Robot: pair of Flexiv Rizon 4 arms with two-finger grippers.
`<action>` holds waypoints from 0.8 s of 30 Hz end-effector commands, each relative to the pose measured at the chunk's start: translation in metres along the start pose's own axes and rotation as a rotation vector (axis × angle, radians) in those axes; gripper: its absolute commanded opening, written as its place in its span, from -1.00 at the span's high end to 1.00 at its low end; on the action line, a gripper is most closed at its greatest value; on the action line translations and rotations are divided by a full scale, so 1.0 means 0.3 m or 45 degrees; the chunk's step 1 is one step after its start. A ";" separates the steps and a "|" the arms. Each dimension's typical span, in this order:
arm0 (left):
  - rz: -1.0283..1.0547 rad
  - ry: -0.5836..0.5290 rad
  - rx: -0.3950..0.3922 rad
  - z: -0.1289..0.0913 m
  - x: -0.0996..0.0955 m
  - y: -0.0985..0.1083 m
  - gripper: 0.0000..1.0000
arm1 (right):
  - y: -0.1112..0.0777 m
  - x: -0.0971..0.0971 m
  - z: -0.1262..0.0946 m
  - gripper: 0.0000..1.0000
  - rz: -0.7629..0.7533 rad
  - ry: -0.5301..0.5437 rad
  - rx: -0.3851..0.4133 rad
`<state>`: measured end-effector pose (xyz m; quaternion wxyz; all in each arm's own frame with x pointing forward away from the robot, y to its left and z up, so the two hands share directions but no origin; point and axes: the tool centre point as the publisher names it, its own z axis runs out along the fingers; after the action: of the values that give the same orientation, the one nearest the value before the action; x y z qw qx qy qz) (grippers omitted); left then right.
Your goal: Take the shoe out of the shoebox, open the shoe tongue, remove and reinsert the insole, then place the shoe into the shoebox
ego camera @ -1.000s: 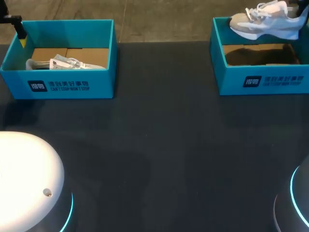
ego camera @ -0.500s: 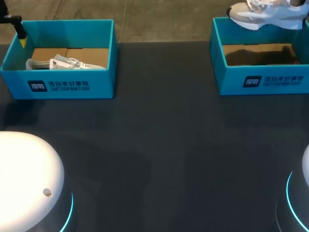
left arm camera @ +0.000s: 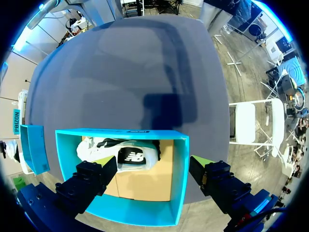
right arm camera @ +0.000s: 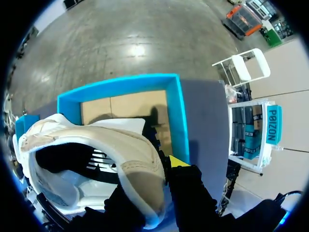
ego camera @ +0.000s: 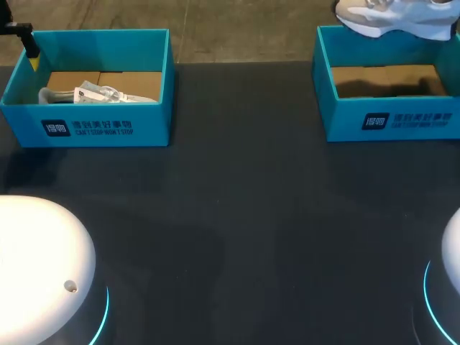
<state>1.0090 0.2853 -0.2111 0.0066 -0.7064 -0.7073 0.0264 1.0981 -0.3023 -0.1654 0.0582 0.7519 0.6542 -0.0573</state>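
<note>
A white and grey shoe [ego camera: 394,18] hangs above the far side of the right teal shoebox [ego camera: 388,122], partly cut off in the head view. My right gripper [right arm camera: 159,176] is shut on its heel collar, with the shoe [right arm camera: 96,154] hanging over the box [right arm camera: 176,116], whose cardboard floor is bare. The left shoebox [ego camera: 86,128] holds a second white shoe [ego camera: 93,93]. My left gripper [left arm camera: 152,164] hovers open over that box [left arm camera: 178,183], straddling its wall near the shoe [left arm camera: 120,155]. In the head view only one of its fingers [ego camera: 30,44] shows.
The dark table [ego camera: 237,215] spreads between the two boxes and towards the near edge. The white arm bases [ego camera: 43,266] sit at the near corners. From the left wrist, the right shoebox [left arm camera: 31,147] shows off to the side.
The right gripper has lifted the shoe higher above the right box, so it sits further up and out of the head view. The left arm has not moved.
</note>
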 end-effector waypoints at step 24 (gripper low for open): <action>0.000 0.003 -0.003 -0.001 0.000 -0.004 -1.00 | -0.624 0.208 -0.166 1.00 0.162 -0.050 -0.126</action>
<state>1.0090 0.2852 -0.2110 0.0066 -0.7064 -0.7073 0.0264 0.9542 -0.2169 -0.1326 0.0480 0.7908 0.6043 -0.0848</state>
